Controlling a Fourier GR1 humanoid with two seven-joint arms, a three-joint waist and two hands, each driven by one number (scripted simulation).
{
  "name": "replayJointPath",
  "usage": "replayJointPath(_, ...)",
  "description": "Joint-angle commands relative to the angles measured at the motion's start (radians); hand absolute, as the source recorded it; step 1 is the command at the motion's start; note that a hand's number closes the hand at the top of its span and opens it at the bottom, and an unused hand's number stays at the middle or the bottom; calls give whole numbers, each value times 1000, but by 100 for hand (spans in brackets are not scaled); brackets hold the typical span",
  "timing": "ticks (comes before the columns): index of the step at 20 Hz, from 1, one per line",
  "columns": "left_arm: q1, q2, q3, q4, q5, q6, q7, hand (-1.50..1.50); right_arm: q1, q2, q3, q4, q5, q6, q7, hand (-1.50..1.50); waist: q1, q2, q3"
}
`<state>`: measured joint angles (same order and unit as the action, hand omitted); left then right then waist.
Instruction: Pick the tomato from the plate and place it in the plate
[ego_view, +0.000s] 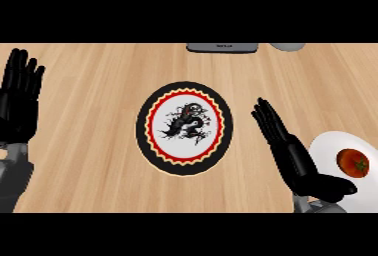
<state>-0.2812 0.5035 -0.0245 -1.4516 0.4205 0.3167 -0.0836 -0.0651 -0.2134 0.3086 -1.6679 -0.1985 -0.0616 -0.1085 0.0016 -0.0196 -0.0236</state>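
Status: nothing of the task is done so far as the view shows. The tomato (353, 163) lies on the white plate (328, 145) at the lower right of the counter (88, 125), not lifted and not touched.

Right hand (291, 152) — fingers straight and held together, edge-on, standing just left of the white plate between it and the patterned plate (184, 128). It holds nothing. Its thumb sits low near the white plate's rim; contact with the rim cannot be told.

Left hand (18, 95) — open, fingers up, resting at the left edge, well apart from both plates.

The patterned plate, black-rimmed with a red ring and a dark figure in the middle, sits at the counter's centre and carries nothing.

Outstanding, in my judgement: the whole sequence — bring the right hand over the tomato, close on it, carry it left, set it down on the patterned plate.
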Motion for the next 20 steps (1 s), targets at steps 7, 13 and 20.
replayJointPath(7, 65, 12, -140, 35, -107, -32, 74, 0, -65, -384, -187, -207, 178, 218, -229, -150, -73, -44, -7)
replayJointPath(13, 64, -35, -238, 33, -171, -39, 85, 0, 205, -329, -230, 153, 227, 213, -735, -150, -18, 27, 30)
replayJointPath(20, 23, -51, -237, 36, -185, -40, 133, 0, 204, -351, -387, 388, 355, 10, -1134, -150, -8, 20, 27)
